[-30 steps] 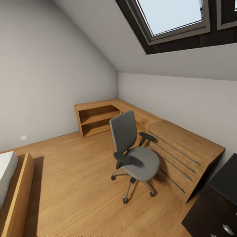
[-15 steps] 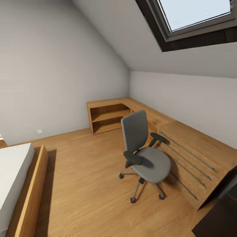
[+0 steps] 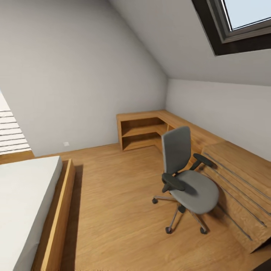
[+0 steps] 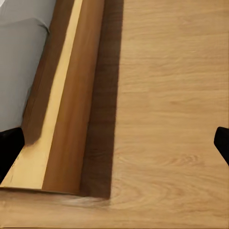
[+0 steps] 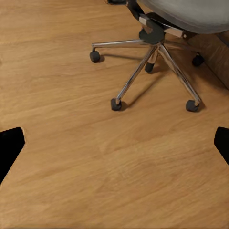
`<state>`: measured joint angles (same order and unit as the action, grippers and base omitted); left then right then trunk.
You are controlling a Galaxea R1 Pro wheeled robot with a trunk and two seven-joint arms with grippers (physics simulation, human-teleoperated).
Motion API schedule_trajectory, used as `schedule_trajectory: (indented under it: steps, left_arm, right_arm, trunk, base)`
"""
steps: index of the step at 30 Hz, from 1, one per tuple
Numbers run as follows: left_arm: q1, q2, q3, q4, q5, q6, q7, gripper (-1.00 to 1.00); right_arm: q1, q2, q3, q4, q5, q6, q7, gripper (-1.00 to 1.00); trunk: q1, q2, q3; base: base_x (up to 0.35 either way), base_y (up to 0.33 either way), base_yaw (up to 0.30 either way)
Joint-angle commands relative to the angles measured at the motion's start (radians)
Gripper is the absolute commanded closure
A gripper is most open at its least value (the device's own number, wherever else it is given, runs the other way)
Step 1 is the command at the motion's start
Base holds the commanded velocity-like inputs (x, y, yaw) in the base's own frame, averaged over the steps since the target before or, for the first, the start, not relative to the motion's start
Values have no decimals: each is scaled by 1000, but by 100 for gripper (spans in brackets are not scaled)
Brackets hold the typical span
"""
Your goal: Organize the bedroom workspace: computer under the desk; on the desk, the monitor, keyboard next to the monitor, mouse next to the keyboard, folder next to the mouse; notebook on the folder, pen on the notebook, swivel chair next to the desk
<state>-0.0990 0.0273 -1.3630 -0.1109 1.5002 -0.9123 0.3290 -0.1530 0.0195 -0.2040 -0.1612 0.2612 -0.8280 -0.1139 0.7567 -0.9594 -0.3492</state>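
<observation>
The swivel chair (image 3: 186, 177) stands on the plank floor (image 3: 113, 195) beside the wooden drawer chest (image 3: 241, 177), seat empty. Open floor separates the chair from the bed frame (image 3: 56, 222). The skylight (image 3: 241, 22) is cut off. Both grippers' jaws stand wide, holding nothing: left (image 4: 114, 143), right (image 5: 114, 143).

- The swivel chair (image 3: 186, 177) has grey upholstery, black armrests and a chrome base (image 5: 143, 67).
- The plank floor (image 3: 113, 210) is warm honey-brown wood.
- The walls (image 3: 75, 75) are plain grey.
</observation>
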Motion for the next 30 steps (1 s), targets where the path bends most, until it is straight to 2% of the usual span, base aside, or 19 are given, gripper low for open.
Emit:
schedule_trajectory:
  steps: [1, 30]
  left_arm:
    - [-1, 1, -8, -3, 2, -1, 10, -100]
    - [-1, -11, -9, -3, 2, 2, 10, -100]
  right_arm:
    - [0, 0, -3, 0, 11, -2, -9, -100]
    - [0, -1, -3, 0, 10, -2, -9, -100]
  trunk:
    - [0, -1, -2]
    - [0, -1, -29]
  base:
    - [8, 148, 228]
    - [4, 16, 227]
